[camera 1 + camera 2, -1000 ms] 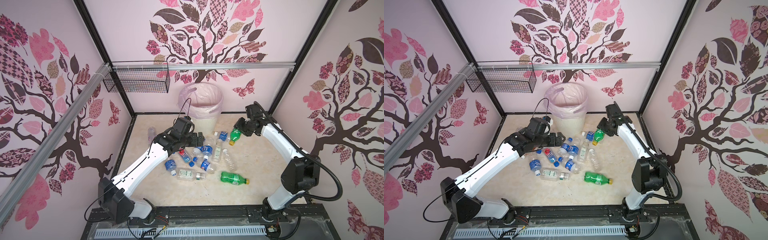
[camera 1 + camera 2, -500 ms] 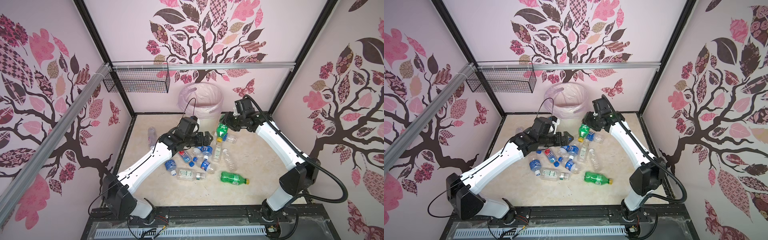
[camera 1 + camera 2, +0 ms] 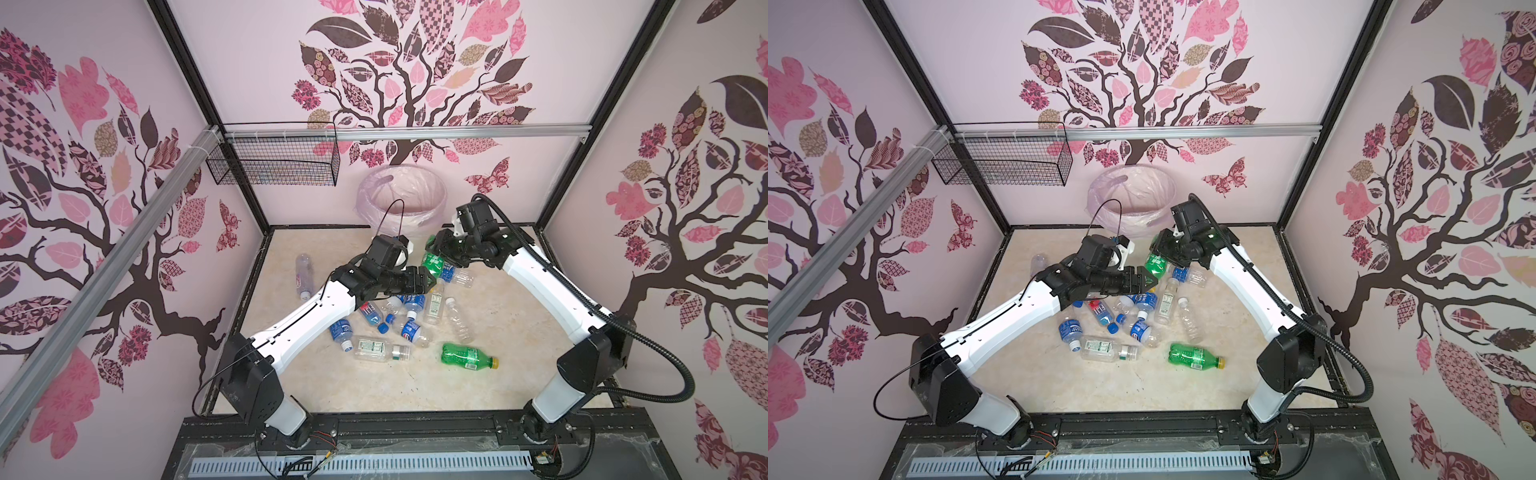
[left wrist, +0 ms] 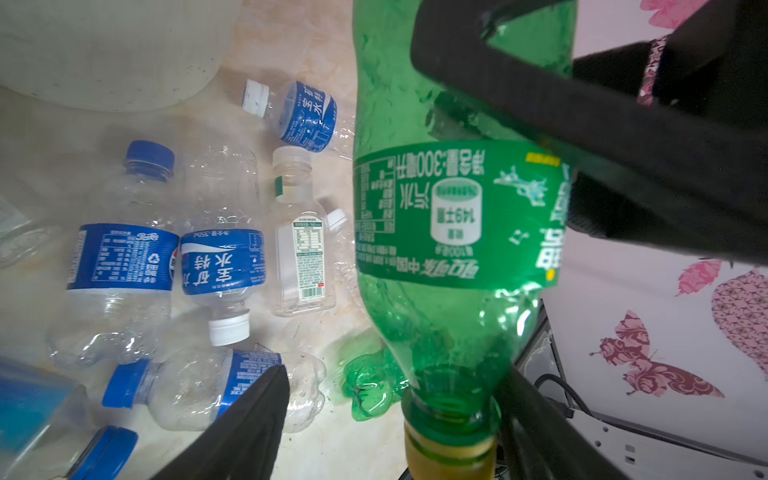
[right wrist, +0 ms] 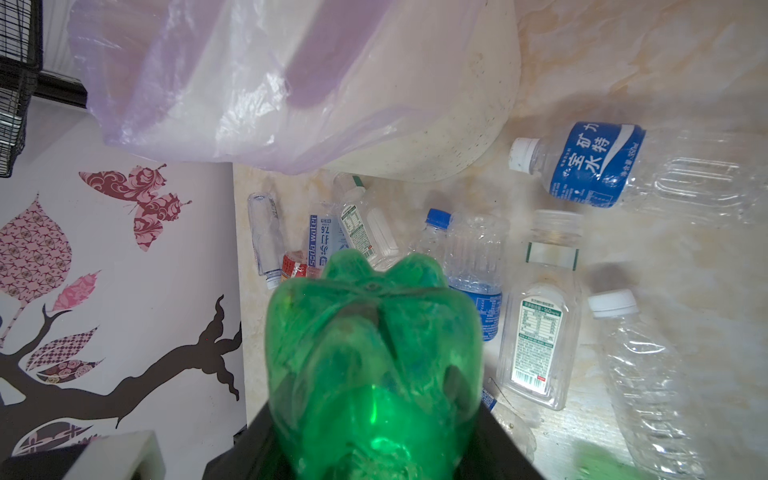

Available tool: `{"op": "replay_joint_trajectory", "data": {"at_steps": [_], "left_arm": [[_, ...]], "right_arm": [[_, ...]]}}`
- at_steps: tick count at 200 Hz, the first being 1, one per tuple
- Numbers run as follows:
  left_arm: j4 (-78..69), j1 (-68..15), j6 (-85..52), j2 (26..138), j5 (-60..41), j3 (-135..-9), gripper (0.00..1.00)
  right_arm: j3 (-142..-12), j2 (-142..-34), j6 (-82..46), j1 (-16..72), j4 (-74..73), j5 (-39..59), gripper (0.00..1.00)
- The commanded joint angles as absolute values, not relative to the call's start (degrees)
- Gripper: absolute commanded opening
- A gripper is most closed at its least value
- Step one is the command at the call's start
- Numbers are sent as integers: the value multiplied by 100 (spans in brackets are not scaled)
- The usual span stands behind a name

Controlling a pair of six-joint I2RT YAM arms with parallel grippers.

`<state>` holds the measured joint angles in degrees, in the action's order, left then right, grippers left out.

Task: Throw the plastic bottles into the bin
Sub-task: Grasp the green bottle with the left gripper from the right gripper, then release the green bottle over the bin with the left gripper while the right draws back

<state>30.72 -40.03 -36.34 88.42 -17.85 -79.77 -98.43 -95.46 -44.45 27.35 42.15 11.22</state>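
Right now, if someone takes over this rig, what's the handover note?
Right gripper: shut on a green bottle, held above the floor near the bin.
Left gripper: open, jaws either side of that bottle's yellow cap end.
Done: no bottles visible in the bin.
Left: drop the held one; then the floor pile, the second green bottle, and a lone clear bottle by the left wall.

A black wire basket point(image 3: 274, 163) hangs from a silver rail point(image 3: 457, 132) on the back wall. Right of the basket there is a butterfly sticker point(image 3: 490, 178). Below the basket lies a beige marble-pattern table point(image 3: 374, 395).
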Motion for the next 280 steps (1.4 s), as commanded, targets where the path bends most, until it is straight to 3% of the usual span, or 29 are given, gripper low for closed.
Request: {"op": "replay_joint_trajectory", "data": {"at_steps": [1,33,95,141,210,280], "left_arm": [[3013,-4083,-3647,8887,-1903,-8257,72],[3044,-4088,-3694,8857,-1808,-8221,52],[3002,-4087,-3807,8917,-1670,-8305,25],[3322,-4088,-3578,8868,-1430,-8426,24],[4046,-4087,-3164,8605,-541,-8891,23],[4293,-4078,-2394,8609,905,-10199,24]], "right_arm": [[-10148,-9712,-4549,2759,4269,1263,43],[-10252,-9746,-4526,2752,4313,1274,43],[-9906,-9576,-4672,2762,4037,1299,46],[-9887,-9471,-4518,2765,4122,1196,59],[-10596,-9244,-4094,2715,4530,741,99],[-10905,-8804,-3930,2674,4864,493,100]]}}
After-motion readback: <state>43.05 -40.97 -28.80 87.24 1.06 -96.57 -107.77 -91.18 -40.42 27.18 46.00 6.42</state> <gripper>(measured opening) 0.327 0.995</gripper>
